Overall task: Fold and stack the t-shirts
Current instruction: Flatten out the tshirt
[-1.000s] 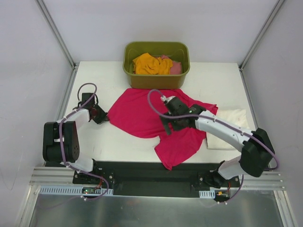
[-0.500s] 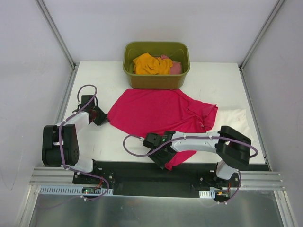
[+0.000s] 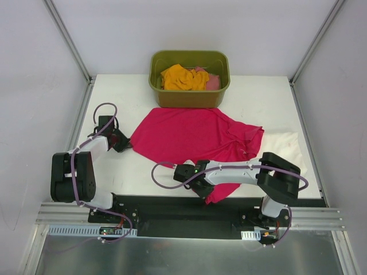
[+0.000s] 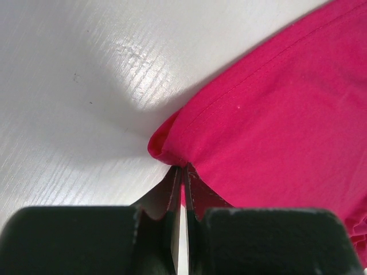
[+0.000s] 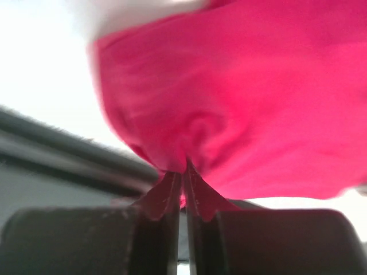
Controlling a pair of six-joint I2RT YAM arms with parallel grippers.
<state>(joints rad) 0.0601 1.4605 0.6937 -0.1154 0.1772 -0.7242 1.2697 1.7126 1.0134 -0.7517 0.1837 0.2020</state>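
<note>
A crimson-pink t-shirt (image 3: 189,137) lies spread across the middle of the table. My left gripper (image 3: 127,144) is shut on its left corner (image 4: 166,150), low on the table top. My right gripper (image 3: 205,191) is shut on the shirt's near hem (image 5: 183,149) at the front edge of the table. A cream-white t-shirt (image 3: 281,150) lies folded at the right, partly under the crimson one. An orange t-shirt (image 3: 182,78) and a salmon-pink t-shirt (image 3: 212,82) sit crumpled in the tub.
The olive-green tub (image 3: 189,98) stands at the back centre of the table. The black mounting rail (image 3: 172,209) runs along the near edge, right under my right gripper. Grey walls with metal posts close in both sides.
My right arm swung from the middle of the shirt down to its near hem and its jaws closed on the cloth. The left arm stayed where it was.
</note>
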